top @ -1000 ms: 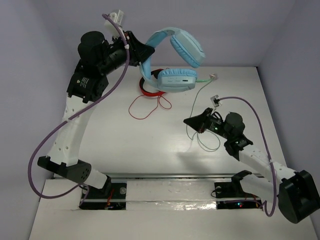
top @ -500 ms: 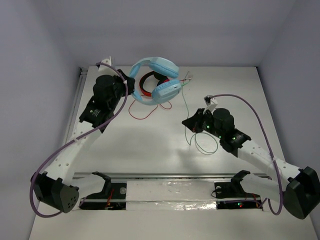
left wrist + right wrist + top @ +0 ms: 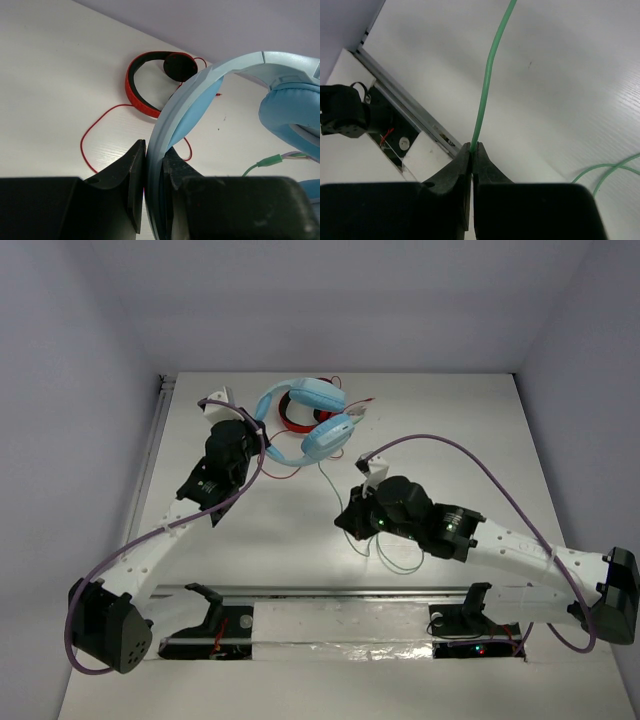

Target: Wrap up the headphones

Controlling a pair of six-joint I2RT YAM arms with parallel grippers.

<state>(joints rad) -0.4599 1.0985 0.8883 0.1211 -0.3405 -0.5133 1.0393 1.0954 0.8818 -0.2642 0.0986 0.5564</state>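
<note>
The light-blue headphones [image 3: 305, 420] are held at the back middle of the table, their headband [image 3: 175, 107] pinched between the fingers of my left gripper [image 3: 262, 432], which is shut on it. One padded earcup [image 3: 292, 110] shows at the right of the left wrist view. The thin pale green cable [image 3: 335, 475] runs from the headphones down to my right gripper [image 3: 348, 522], which is shut on it. In the right wrist view the cable [image 3: 490, 65] rises straight from the closed fingertips of that gripper [image 3: 473, 146]. Slack cable loops on the table [image 3: 395, 555].
Smaller red-and-black headphones [image 3: 293, 407] with a red cable [image 3: 95, 135] lie on the table under and behind the blue pair. A metal rail [image 3: 330, 592] runs along the near edge by the arm bases.
My left gripper has lowered the headphones from high up toward the table at the back. My right gripper has moved left and nearer, still pinching the green cable.
</note>
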